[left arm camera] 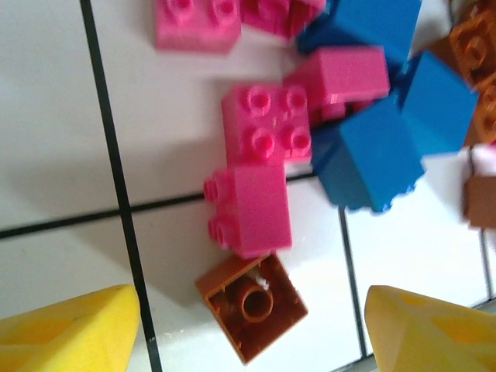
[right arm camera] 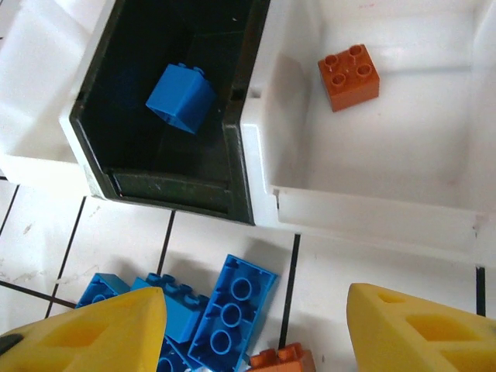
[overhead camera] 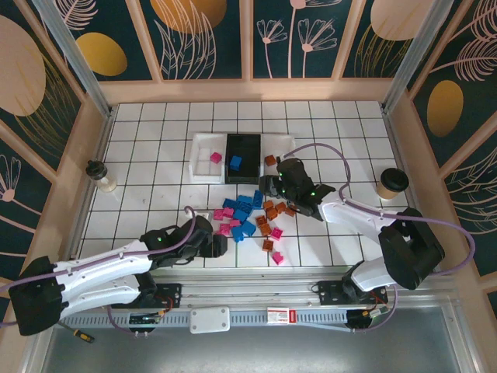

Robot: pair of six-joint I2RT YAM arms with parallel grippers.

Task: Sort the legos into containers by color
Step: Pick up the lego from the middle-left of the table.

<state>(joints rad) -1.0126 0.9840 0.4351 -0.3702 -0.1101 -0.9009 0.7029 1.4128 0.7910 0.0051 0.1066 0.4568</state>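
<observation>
The left gripper [overhead camera: 214, 244] is seen open, fingers [left arm camera: 70, 329] either side of an upturned lego [left arm camera: 250, 306] at the pile's [overhead camera: 245, 217] near edge. Farther off, the right gripper [right arm camera: 256, 329] is held open and empty; beyond it, a blue lego [right arm camera: 180, 97] lies in the black tray [right arm camera: 167, 190], an orange lego [right arm camera: 349, 76] in the white tray [right arm camera: 403, 147].

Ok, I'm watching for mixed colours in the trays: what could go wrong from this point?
1. The open left gripper straddles an overturned orange-brown brick turned diagonal to the grip, with a pink brick touching its corner; closing may twist it or drag the pink one along.
2. The open right gripper lines up with the wall between black tray and white tray; a release here might land in the wrong one.
</observation>
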